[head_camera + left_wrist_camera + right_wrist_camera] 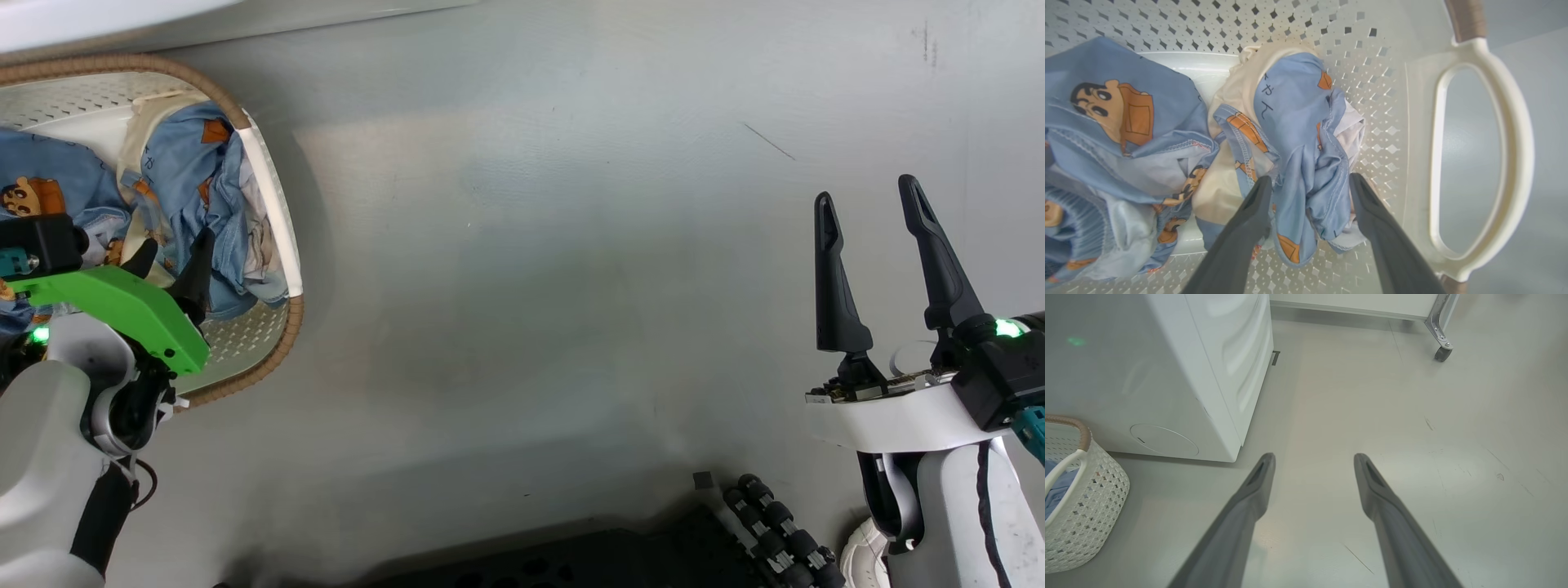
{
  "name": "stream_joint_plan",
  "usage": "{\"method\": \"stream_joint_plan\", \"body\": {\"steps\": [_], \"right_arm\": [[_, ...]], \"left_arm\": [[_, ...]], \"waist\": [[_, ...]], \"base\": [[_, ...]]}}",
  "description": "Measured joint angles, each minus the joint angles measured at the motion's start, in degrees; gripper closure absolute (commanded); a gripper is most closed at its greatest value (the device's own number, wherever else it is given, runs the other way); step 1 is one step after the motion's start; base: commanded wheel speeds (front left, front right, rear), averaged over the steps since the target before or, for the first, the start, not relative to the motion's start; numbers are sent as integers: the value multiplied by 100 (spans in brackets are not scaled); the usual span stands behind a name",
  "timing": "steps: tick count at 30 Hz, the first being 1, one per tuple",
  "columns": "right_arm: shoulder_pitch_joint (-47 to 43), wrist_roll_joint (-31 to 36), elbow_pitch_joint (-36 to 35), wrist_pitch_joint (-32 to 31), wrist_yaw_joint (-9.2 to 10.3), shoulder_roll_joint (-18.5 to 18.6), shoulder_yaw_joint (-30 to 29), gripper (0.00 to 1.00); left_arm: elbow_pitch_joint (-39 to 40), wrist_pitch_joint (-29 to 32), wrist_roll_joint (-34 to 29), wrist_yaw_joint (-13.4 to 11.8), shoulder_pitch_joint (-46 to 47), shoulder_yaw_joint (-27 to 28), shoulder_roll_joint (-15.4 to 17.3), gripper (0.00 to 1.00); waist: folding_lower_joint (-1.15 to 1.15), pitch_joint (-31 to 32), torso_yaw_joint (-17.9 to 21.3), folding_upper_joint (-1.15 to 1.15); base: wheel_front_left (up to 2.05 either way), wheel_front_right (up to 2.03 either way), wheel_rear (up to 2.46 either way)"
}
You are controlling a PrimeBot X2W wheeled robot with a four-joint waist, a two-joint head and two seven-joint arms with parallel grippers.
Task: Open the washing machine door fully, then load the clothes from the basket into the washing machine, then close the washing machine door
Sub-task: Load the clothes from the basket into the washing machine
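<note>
My left jaws stand wide inside the basket (1478, 53), straddling a bunched blue fold of the clothes (1298, 134). My right jaws, wide and empty, hang over the grey floor (1412, 437) near the white washing machine (1180, 367).

Count: 1 basket (204, 82), 1 washing machine (1167, 375). 2 grippers: left gripper (1309, 179), right gripper (1314, 457), 2 fingers (1249, 506) each. For the clothes (1298, 122), 2 blue printed bunches with cream cloth mixed in; exact piece count can't tell. 1 basket handle (1515, 122) in left wrist view. 1 caster wheel (1442, 354).
</note>
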State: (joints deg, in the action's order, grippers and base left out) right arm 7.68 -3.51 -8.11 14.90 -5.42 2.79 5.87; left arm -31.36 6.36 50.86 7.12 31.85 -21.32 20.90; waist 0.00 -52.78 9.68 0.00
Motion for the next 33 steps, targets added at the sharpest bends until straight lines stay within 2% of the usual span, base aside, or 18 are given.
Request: {"method": "stream_joint_plan", "body": {"steps": [33], "right_arm": [[-243,44,-229,0,53,-20,-96,0]], "left_arm": [[-683,-499,230,0,704,-738,107,0]], "waist": [[0,-202,-91,0]], "base": [[0,0,0]]}}
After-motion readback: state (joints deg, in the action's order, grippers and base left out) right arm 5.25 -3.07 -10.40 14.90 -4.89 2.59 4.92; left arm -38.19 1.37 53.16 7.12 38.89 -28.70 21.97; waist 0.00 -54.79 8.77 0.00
